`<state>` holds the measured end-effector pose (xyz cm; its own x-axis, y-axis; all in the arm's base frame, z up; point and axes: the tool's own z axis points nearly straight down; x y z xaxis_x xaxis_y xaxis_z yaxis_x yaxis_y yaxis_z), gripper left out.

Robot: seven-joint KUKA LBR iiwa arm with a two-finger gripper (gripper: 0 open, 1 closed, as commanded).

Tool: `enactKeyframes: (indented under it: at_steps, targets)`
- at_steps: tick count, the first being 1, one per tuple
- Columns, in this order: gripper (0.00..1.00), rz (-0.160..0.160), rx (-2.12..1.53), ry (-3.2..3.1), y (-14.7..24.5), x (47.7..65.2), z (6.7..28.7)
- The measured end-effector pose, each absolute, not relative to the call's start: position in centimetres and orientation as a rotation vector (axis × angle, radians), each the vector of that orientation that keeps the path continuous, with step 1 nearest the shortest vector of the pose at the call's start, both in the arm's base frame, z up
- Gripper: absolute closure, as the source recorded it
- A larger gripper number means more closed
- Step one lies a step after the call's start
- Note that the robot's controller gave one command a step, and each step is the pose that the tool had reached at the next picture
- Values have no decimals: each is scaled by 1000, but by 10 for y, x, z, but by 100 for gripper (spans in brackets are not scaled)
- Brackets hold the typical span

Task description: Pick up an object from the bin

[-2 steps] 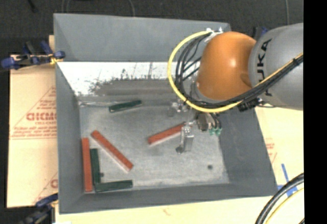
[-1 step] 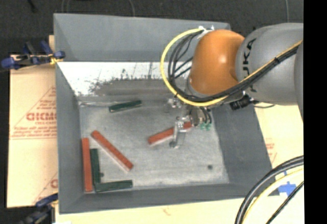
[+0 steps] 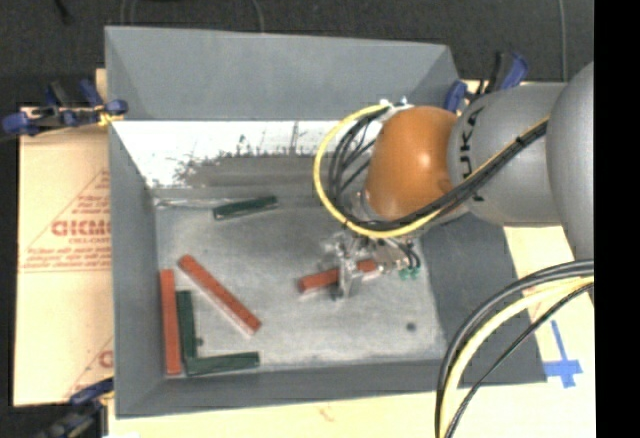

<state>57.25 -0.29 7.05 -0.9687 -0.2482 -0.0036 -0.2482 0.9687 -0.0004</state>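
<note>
My gripper (image 3: 345,278) is low in the bin, right of centre, with its fingers straddling a short red bar (image 3: 322,281) that lies flat on the floor. The bar's left end sticks out to the left of the fingers; its right end shows on the other side. A small green thing (image 3: 408,273) peeks out just right of the gripper, under the orange cover. Whether the fingers press on the bar is hidden by the wrist.
A long red bar (image 3: 218,294) lies diagonally at the lower left. Another red bar (image 3: 171,322) stands along the left wall beside a dark green L-shaped pair (image 3: 205,354). A dark green bar (image 3: 245,208) lies near the back wall.
</note>
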Motion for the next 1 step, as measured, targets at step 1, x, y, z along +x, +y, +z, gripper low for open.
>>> enactKeyframes:
  at_steps: [1]
  targets:
    - [100,1,-392,3113,-3,573,71]
